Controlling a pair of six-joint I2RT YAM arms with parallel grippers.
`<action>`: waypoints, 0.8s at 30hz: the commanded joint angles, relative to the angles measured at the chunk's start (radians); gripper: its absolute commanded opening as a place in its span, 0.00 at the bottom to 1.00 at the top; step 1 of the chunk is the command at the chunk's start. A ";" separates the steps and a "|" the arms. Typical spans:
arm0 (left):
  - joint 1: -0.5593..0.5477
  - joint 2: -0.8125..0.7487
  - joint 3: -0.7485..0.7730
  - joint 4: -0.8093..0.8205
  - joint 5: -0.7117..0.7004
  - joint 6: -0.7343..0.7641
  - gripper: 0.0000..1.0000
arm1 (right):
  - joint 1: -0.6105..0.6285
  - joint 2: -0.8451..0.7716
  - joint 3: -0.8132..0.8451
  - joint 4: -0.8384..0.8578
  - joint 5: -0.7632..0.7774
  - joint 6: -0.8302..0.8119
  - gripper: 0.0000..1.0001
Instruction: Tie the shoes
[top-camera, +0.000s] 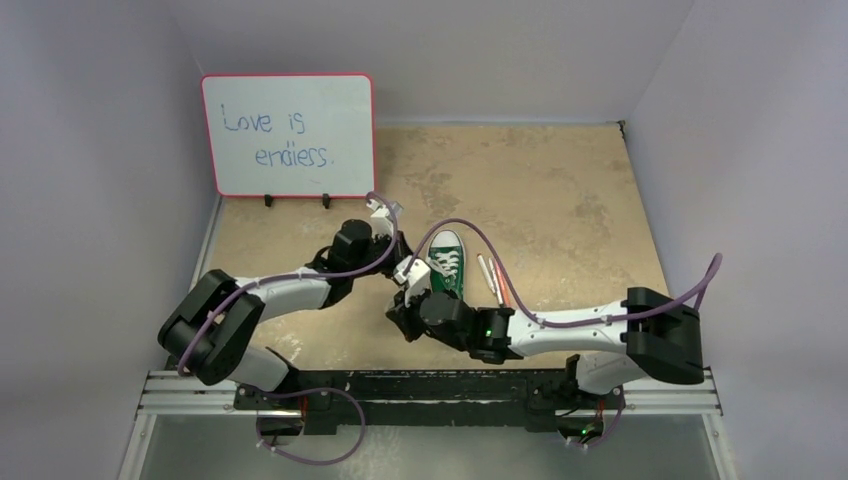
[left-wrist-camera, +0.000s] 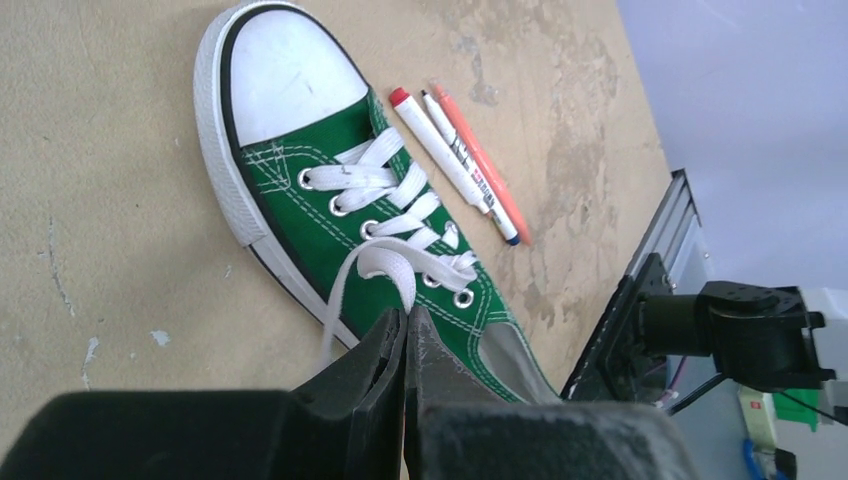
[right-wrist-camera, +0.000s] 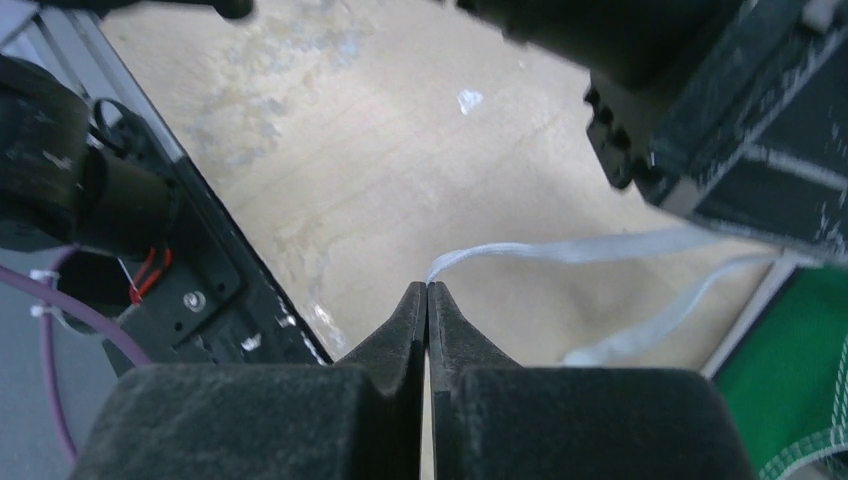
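sneaker (top-camera: 447, 262): on the table, in front of the whiteboard (top-camera: 288, 135), past its right corner, toe toward the whiteboard wall
left gripper (left-wrist-camera: 405, 315): fingers pressed together, pinching a lace strand (left-wrist-camera: 385, 262)
right gripper (right-wrist-camera: 427, 290): closed tight on a lace end (right-wrist-camera: 560, 250)

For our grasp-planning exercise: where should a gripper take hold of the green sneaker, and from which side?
Probably pinch the sneaker by its collar wall from above, one finger inside the opening. It stands on its sole with the opening upward, and that canvas wall is thin; the toe cap is broad and rounded.
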 joint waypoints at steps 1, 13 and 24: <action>-0.006 -0.051 -0.005 0.086 -0.027 -0.056 0.00 | -0.009 -0.073 -0.032 -0.084 0.018 0.025 0.00; -0.008 -0.083 -0.009 0.064 -0.024 -0.080 0.00 | -0.227 -0.349 0.221 -1.059 -0.260 0.187 0.00; -0.018 -0.018 -0.015 0.165 -0.026 -0.173 0.00 | -0.487 -0.211 0.367 -1.317 -0.191 0.171 0.00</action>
